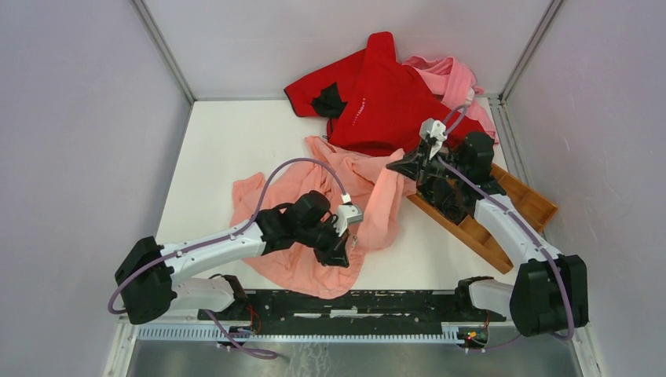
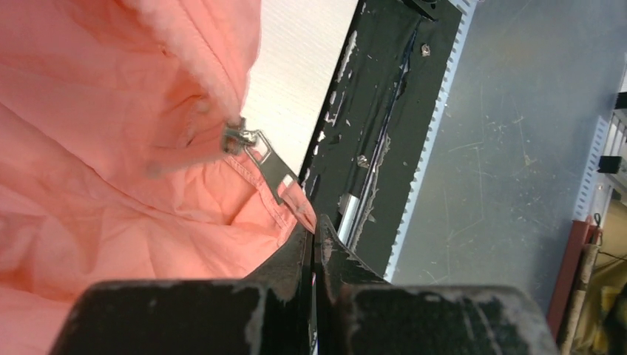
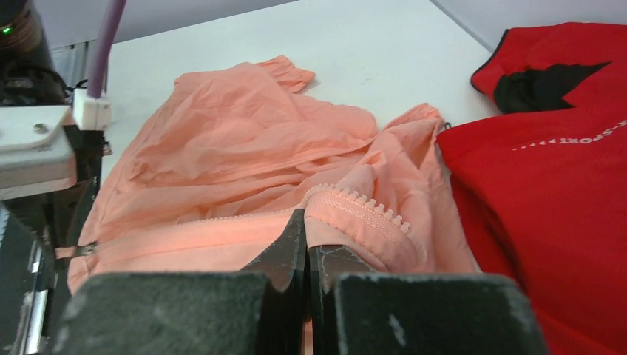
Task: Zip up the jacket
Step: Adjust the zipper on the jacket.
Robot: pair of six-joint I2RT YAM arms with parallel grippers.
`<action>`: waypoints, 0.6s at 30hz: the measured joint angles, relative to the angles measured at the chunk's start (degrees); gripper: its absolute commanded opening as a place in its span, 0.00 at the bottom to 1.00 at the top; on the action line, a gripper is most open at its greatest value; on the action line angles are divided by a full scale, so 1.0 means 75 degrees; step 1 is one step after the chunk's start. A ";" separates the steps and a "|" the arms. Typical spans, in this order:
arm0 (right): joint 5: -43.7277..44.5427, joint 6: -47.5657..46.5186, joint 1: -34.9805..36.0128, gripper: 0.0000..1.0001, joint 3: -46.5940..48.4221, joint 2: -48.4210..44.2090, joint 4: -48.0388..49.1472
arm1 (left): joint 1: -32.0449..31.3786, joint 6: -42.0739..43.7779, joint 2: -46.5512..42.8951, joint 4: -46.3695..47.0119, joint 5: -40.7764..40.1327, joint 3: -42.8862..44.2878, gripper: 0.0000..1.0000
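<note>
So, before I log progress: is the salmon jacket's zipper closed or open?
Mostly open: the slider sits near the jacket end gripped by the left jaws, and bare, unmeshed teeth show at the right jaws.

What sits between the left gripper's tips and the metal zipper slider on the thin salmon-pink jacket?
Left wrist view: the flat pull tab of the metal zipper slider and a strip of thin salmon-pink jacket fabric, only the fabric pinched by the shut left gripper.

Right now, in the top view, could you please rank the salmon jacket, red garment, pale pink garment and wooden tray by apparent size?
1. salmon jacket and red garment: too alike to rank.
2. wooden tray, partly covered.
3. pale pink garment, partly under the red one.
</note>
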 measured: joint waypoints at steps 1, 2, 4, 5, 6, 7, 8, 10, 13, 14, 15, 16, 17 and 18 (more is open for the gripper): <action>0.0055 -0.0055 0.0000 0.00 0.0122 0.0085 -0.0041 | 0.0003 -0.0050 0.0000 -0.0041 0.0003 0.0015 0.02; 0.0085 -0.0093 0.0000 0.00 0.0239 0.0175 -0.0085 | 0.0003 -0.0111 -0.0003 -0.0096 0.0003 0.0023 0.02; 0.0195 -0.0184 -0.0015 0.00 0.0463 0.0379 -0.0187 | 0.0000 -0.0189 0.0000 -0.0224 0.0003 0.0052 0.02; 0.0242 -0.0230 -0.0017 0.00 0.0539 0.0463 -0.0242 | 0.0003 -0.0227 0.0000 -0.0274 -0.0003 0.0070 0.02; 0.0300 -0.0294 -0.0020 0.00 0.0624 0.0562 -0.0312 | 0.0000 -0.0283 0.0000 -0.0309 -0.0006 0.0087 0.02; 0.0332 -0.0344 -0.0020 0.00 0.0685 0.0638 -0.0382 | 0.0000 -0.0329 0.0000 -0.0323 -0.0015 0.0099 0.02; 0.0358 -0.0385 -0.0020 0.00 0.0714 0.0688 -0.0431 | 0.0000 -0.0361 0.0000 -0.0341 -0.0029 0.0119 0.02; 0.0469 -0.0501 -0.0020 0.00 0.0778 0.0801 -0.0530 | 0.0000 -0.0455 0.0003 -0.0393 -0.0064 0.0160 0.02; 0.0525 -0.0615 -0.0026 0.00 0.0819 0.0912 -0.0662 | 0.0003 -0.0560 0.0073 -0.0469 -0.0137 0.0184 0.02; 0.0536 -0.0644 -0.0026 0.00 0.0828 0.0944 -0.0708 | 0.0003 -0.0615 0.0134 -0.0501 -0.0157 0.0207 0.02; 0.0554 -0.0682 -0.0023 0.00 0.0842 0.0970 -0.0766 | 0.0000 -0.0670 0.0219 -0.0554 -0.0181 0.0248 0.02; 0.0568 -0.0717 -0.0023 0.00 0.0854 0.0988 -0.0810 | 0.0003 -0.0708 0.0289 -0.0597 -0.0187 0.0280 0.02; 0.0583 -0.0737 -0.0020 0.00 0.0860 0.1003 -0.0828 | 0.0006 -0.0766 0.0379 -0.0635 -0.0204 0.0312 0.02; 0.0589 -0.0772 -0.0015 0.00 0.0863 0.1005 -0.0854 | 0.0006 -0.0813 0.0475 -0.0676 -0.0224 0.0353 0.02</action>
